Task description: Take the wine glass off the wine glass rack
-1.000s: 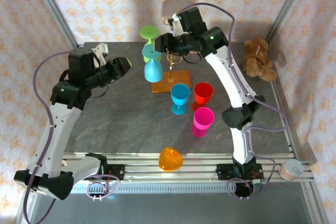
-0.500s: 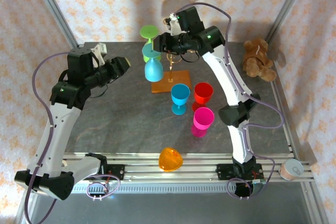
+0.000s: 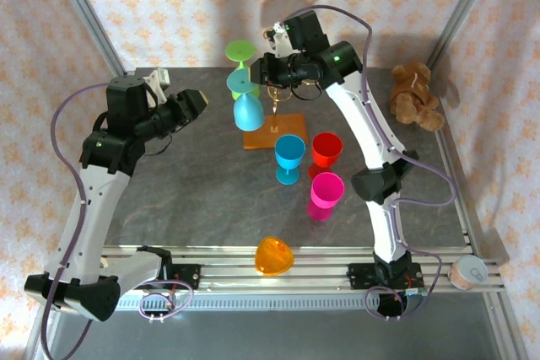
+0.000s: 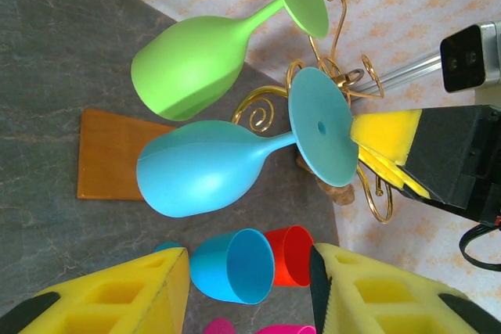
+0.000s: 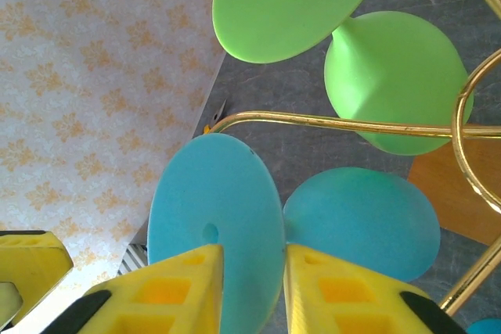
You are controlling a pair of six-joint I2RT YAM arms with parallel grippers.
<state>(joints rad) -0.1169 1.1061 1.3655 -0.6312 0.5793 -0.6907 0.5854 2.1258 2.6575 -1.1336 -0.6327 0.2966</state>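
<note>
A light-blue wine glass (image 3: 246, 111) hangs upside down from the gold wire wine glass rack (image 3: 275, 97), beside a green glass (image 3: 240, 52). The rack's orange-brown base (image 3: 272, 134) sits at the table's back middle. My right gripper (image 3: 263, 67) is up at the rack top. In the right wrist view its yellow fingers (image 5: 172, 287) are closing on both faces of the blue glass's round foot (image 5: 219, 193), under a gold arm (image 5: 313, 121). My left gripper (image 3: 196, 105) hovers open to the rack's left with nothing between its pads (image 4: 156, 287). It faces the blue glass (image 4: 203, 177).
In front of the rack stand a blue goblet (image 3: 289, 155), a red cup (image 3: 326, 151) and a pink cup (image 3: 327, 191). An orange cup (image 3: 274, 256) lies at the near edge. A teddy bear (image 3: 415, 94) sits back right, a tape roll (image 3: 467, 273) near right.
My right gripper's jaws have narrowed around the blue glass's foot and edged slightly left. The left arm and the glasses have stayed put.
</note>
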